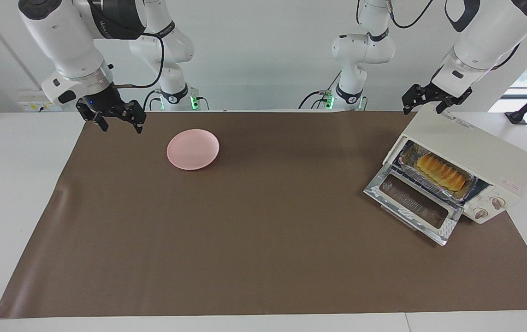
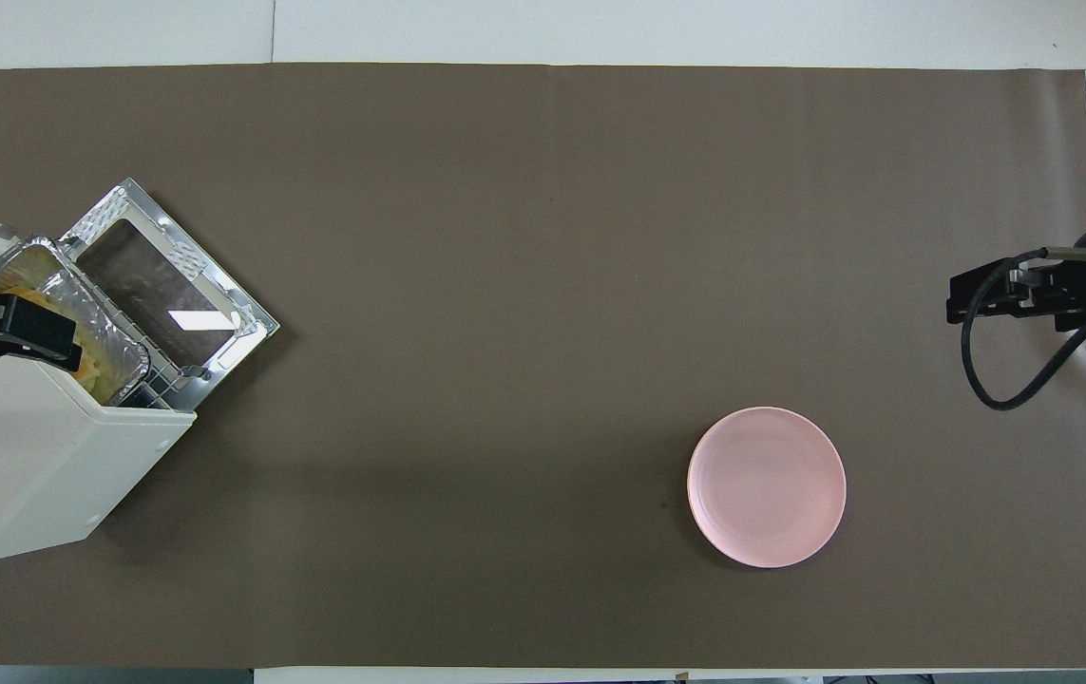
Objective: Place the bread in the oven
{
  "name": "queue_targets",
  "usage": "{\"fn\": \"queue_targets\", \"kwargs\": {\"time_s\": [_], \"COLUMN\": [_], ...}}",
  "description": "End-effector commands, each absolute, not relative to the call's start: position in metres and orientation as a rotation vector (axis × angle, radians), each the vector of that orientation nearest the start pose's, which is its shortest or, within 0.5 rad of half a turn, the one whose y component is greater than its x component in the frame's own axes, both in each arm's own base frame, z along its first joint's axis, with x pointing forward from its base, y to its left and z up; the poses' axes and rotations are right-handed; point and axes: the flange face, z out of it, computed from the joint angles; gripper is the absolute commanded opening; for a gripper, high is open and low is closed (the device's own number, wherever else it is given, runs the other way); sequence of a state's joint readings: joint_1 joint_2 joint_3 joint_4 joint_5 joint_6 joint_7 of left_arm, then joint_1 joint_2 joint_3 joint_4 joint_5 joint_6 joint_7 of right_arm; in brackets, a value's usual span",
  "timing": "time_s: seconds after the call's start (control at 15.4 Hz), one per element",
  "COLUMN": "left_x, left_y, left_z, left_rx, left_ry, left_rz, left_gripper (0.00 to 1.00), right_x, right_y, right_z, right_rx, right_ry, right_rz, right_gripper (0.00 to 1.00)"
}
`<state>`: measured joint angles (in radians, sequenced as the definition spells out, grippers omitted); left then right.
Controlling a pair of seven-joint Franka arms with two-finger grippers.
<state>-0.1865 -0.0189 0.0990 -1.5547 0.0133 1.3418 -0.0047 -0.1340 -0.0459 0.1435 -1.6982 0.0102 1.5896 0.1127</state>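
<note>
The bread [image 1: 441, 172] is lying in a foil tray [image 1: 435, 174] on the rack inside the oven [image 1: 470, 166], which is sitting at the left arm's end of the worktop [image 1: 263, 216]. The oven's glass door [image 1: 413, 204] is hanging fully open, resting flat in front of the opening. The left tool [image 1: 423, 98] is hovering above the oven's top, at the corner nearest the robots, touching nothing and holding nothing; its fingers are standing apart. The right tool [image 1: 118, 121] is waiting in the air over the right arm's end of the brown mat, beside a pink plate [image 1: 192, 149], and its fingers are also spread with nothing between them. The plate is sitting bare, well apart from the oven.
</note>
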Motion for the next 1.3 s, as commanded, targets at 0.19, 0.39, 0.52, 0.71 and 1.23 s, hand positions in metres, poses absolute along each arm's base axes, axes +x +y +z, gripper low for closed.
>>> {"fn": "queue_targets", "kwargs": {"time_s": [0.19, 0.39, 0.52, 0.71, 1.23], "left_x": [0.5201, 0.5206, 0.5203, 0.5204, 0.5207], "left_y": [-0.0493, -0.0485, -0.0468, -0.0510, -0.0459], "left_z": [0.6241, 0.6248, 0.6239, 0.6241, 0.6244], "left_rx": [-3.121, -3.122, -3.123, -3.115, -3.116], "left_ry": [0.175, 0.173, 0.168, 0.166, 0.147], "left_rz": [0.240, 0.228, 0.226, 0.230, 0.225], "left_gripper": [1.00, 1.00, 1.00, 1.00, 1.00], "right_x": [0.5339, 0.5339, 0.5339, 0.5339, 0.5339], "right_y": [0.0057, 0.0056, 0.0056, 0.0056, 0.0056], "right_z": [0.5959, 0.5959, 0.5959, 0.5959, 0.5959], "right_rx": [-3.153, -3.155, -3.155, -3.155, -3.155], "right_ry": [0.148, 0.148, 0.148, 0.148, 0.148], "right_rz": [0.106, 0.106, 0.106, 0.106, 0.106], "right_gripper": [1.00, 1.00, 1.00, 1.00, 1.00]}}
